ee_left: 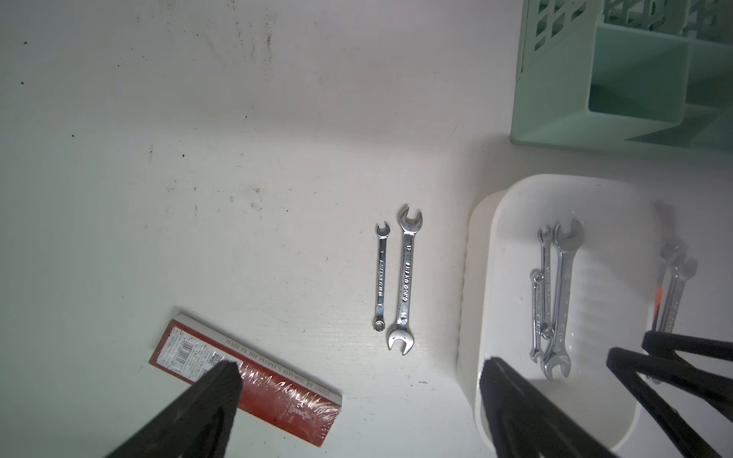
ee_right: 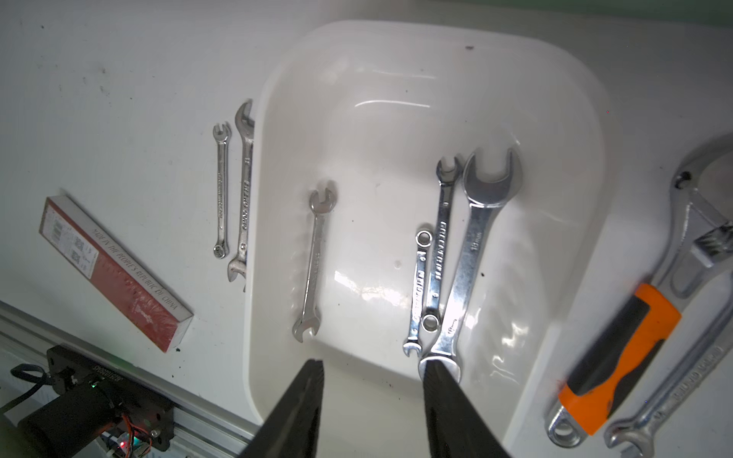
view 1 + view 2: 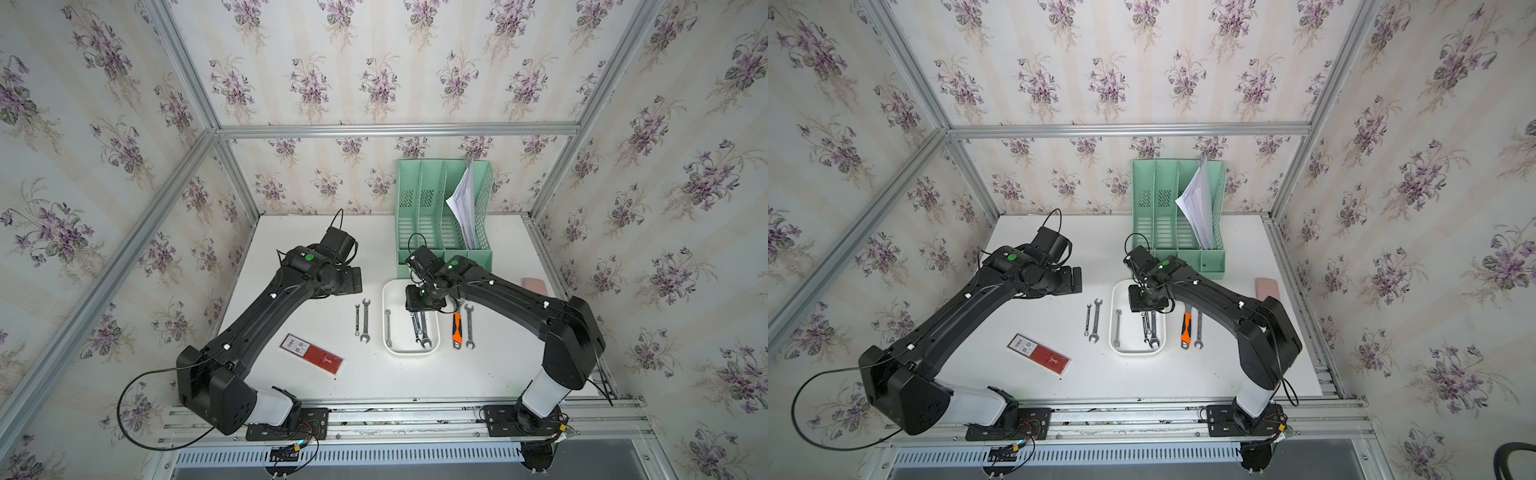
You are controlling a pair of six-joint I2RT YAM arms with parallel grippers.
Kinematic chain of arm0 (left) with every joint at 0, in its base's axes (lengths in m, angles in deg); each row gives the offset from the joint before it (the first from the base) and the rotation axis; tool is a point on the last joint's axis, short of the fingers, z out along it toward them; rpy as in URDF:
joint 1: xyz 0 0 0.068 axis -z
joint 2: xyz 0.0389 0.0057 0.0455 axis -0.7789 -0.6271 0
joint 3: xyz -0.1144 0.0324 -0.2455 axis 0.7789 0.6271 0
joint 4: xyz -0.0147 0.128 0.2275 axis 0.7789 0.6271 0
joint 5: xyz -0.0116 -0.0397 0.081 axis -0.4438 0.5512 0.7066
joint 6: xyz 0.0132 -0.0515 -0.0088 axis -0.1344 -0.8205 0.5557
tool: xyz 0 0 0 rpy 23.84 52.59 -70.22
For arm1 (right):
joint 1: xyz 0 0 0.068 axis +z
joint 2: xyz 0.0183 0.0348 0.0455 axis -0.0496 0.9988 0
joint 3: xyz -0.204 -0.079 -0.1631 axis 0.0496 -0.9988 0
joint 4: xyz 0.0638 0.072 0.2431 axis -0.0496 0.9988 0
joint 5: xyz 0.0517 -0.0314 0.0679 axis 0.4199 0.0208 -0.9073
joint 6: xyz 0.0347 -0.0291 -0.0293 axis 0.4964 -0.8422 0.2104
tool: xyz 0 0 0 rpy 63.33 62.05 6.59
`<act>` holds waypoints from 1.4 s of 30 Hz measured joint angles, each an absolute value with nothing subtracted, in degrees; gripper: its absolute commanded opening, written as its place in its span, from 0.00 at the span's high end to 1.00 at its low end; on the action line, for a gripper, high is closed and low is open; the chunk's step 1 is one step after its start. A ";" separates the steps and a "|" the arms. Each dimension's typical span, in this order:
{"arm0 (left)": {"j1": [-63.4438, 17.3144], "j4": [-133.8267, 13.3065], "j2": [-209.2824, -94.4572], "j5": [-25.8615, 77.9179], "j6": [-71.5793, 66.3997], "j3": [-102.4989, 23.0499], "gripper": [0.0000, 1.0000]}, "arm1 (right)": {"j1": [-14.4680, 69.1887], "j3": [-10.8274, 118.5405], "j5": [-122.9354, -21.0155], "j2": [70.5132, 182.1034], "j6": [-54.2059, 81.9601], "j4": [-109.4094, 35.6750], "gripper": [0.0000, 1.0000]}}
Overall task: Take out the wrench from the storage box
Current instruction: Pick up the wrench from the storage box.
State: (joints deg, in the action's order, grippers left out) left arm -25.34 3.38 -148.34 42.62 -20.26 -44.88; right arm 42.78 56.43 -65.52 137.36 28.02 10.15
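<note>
A red box lies flat on the near left of the table. Farther back my left gripper hangs over the table, fingers spread wide and nothing between them. Right of it a small wrench and a longer wrench lie side by side, just left of the storage box. Inside the box a lone wrench lies along the left side. A large wrench lies on the right side with two slimmer wrenches against it. My right gripper hovers over the box, jaws partly apart and empty. One fingertip sits over the large wrench's near end, well above it and not touching. Right of the box lie an orange-handled adjustable wrench and a plain wrench.
</note>
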 measured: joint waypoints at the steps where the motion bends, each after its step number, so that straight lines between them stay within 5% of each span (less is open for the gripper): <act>1: -25.47 3.56 -147.79 42.66 -20.24 -44.81 0.01 | 43.07 56.54 -65.54 138.00 28.06 9.97 0.53; 21: -26.80 3.14 -146.87 42.05 -19.91 -41.27 0.01 | 44.71 54.07 -62.72 146.98 29.51 8.53 0.54; 42: -26.87 1.92 -146.96 40.56 -20.13 -39.98 0.01 | 43.96 55.14 -60.53 149.17 29.20 7.68 0.72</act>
State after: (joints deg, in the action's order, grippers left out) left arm -26.87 1.92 -146.96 40.56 -20.13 -39.98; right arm 43.96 55.14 -60.53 149.17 29.20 7.68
